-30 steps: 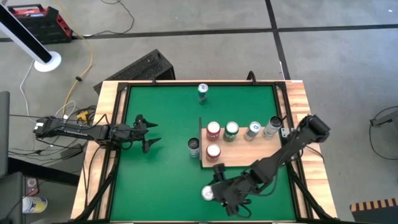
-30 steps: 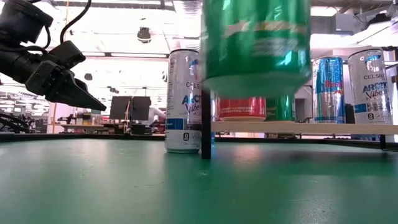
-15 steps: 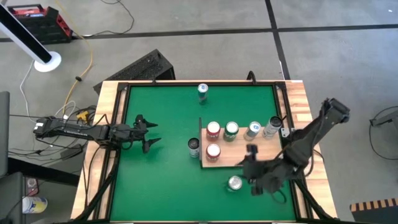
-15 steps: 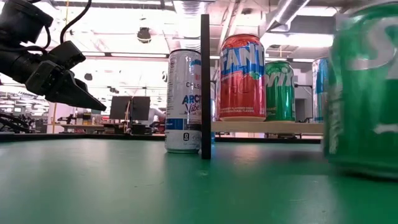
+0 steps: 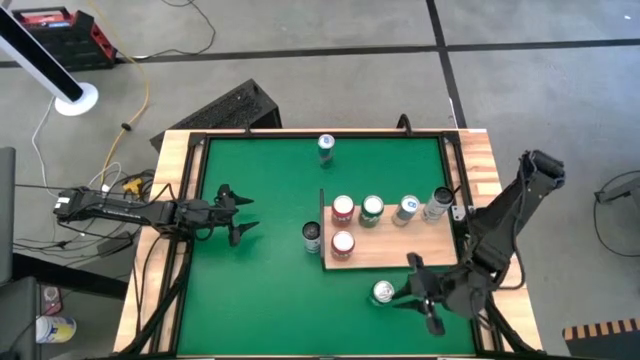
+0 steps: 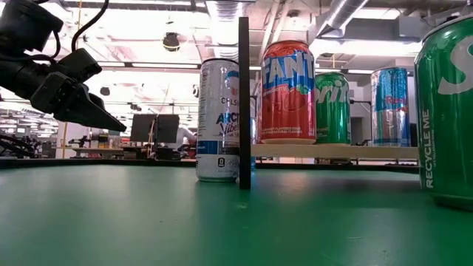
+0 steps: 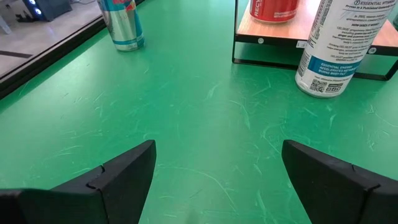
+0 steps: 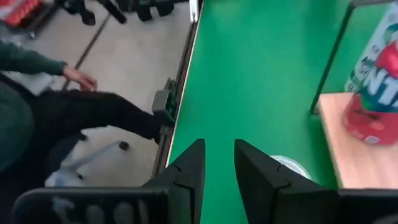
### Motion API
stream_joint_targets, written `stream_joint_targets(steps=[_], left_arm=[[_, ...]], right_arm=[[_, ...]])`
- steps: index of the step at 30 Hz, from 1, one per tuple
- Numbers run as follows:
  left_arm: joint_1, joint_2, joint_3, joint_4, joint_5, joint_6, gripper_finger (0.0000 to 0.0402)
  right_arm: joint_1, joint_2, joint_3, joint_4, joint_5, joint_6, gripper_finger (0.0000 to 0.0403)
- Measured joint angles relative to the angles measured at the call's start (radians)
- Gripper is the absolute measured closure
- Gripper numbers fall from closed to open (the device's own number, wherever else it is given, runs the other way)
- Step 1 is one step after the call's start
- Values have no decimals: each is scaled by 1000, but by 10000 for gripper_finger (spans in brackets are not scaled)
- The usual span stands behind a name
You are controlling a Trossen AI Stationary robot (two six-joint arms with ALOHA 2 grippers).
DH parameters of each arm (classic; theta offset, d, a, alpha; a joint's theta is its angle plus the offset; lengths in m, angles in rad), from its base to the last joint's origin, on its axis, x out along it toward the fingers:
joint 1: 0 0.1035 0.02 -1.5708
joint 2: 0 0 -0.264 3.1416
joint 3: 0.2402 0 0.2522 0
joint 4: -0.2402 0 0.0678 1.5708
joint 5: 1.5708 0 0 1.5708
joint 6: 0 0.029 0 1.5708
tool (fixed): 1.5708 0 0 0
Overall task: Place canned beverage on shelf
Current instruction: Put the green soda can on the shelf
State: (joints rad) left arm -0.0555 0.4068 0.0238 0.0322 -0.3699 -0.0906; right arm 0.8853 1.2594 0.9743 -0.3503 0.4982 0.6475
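Released since a second ago, the green can (image 5: pixel 382 292) stands on the bench (image 5: pixel 260 290) near the front edge, just off the shelf (image 5: pixel 385 250). Right pincer (image 5: pixel 422 297) beside it, fingers nearly together, empty; left pincer (image 5: pixel 240 214) spread near the left edge.

Both arms black, built of jointed tubular links — dark cables trailing along them. Left gripper (image 5: pixel 243 213): two dark, tapered, wedge-shaped fingers (image 7: pixel 112 180) with matte faces and stepped notch near base. Right gripper (image 5: pixel 422 296): same dark build, fingers (image 8: pixel 189 171) angular with flat inner faces. Right arm's elbow joint blocky, slightly glossy. Person beside table wears dark green sleeve (image 8: pixel 28 59), black trousers.
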Motion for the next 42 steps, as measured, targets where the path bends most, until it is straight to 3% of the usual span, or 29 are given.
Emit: stream_joint_targets(steps=[6, 9, 16, 21, 27, 42], left_arm=[[0, 0, 0, 0, 0, 0, 68], [0, 0, 0, 0, 0, 0, 68], [0, 0, 0, 0, -1, 0, 68], [0, 0, 0, 0, 0, 0, 68], [0, 0, 0, 0, -1, 0, 68], [0, 0, 0, 0, 0, 0, 68]], right_arm=[[-25, 87, 67, -123, -5, 1, 264], [-48, 120, 110, -205, -8, 17, 226], [-102, 192, 193, -287, -127, -1, 117], [-135, 203, 208, -327, -223, -2, 70], [-171, 200, 209, -360, -235, -5, 48], [-185, 201, 175, -354, -231, -46, 46]])
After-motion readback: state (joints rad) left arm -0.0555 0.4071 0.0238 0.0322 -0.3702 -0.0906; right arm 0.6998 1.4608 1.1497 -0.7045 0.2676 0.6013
